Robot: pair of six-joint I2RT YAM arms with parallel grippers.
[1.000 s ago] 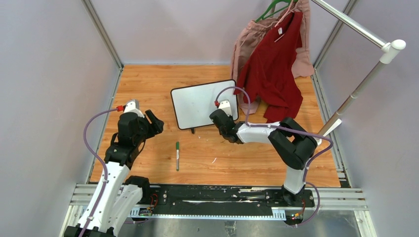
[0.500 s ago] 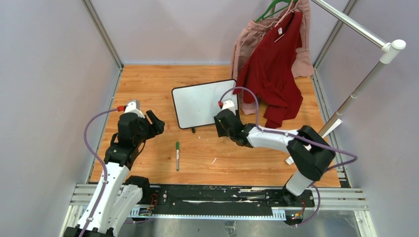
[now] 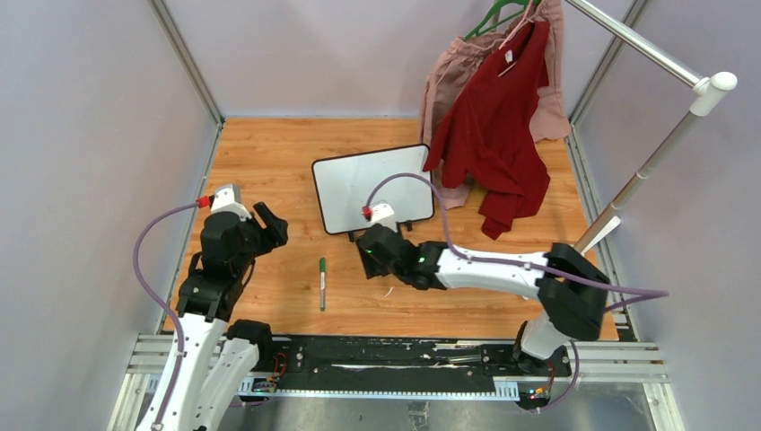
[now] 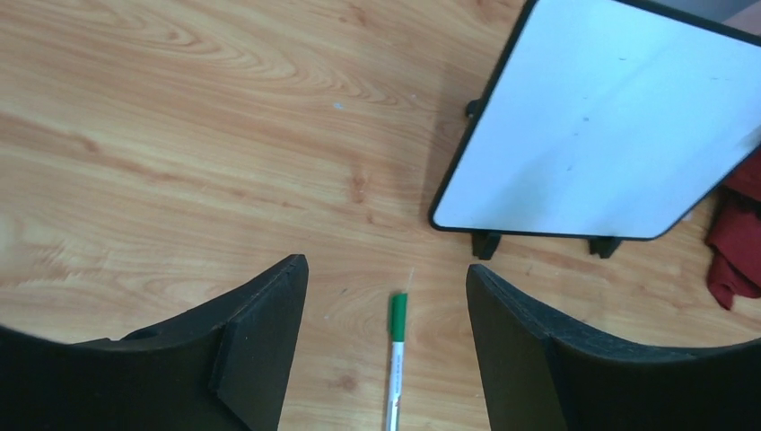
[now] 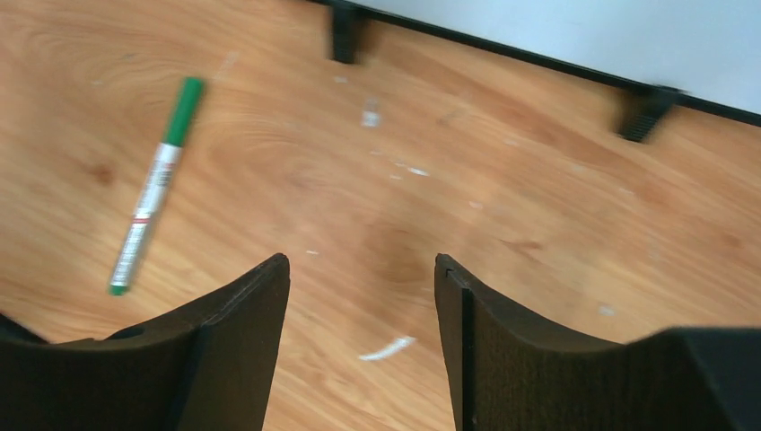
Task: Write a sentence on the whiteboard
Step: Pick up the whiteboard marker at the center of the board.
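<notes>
Left side of the overhead view: the left fingers (image 4: 260, 346) are spread wide and empty above the wooden table (image 3: 269, 153). Just to the right, a green marker (image 3: 322, 284) lies flat on the wood, apart from both arms. Centre frame, the whiteboard (image 3: 370, 187) sits on its little black feet, white face up. Just below its lower edge, the right fingers (image 5: 238, 346) gape open, holding nothing. Upper right, a red shirt (image 3: 492, 126) hangs beside the board.

Green-capped marker (image 3: 322, 283) lies on wooden tabletop (image 3: 269, 162). Red garment (image 3: 494, 135) over pink garment (image 3: 444, 81) on green hanger (image 3: 483, 23), beside metal rail (image 3: 628, 36).
</notes>
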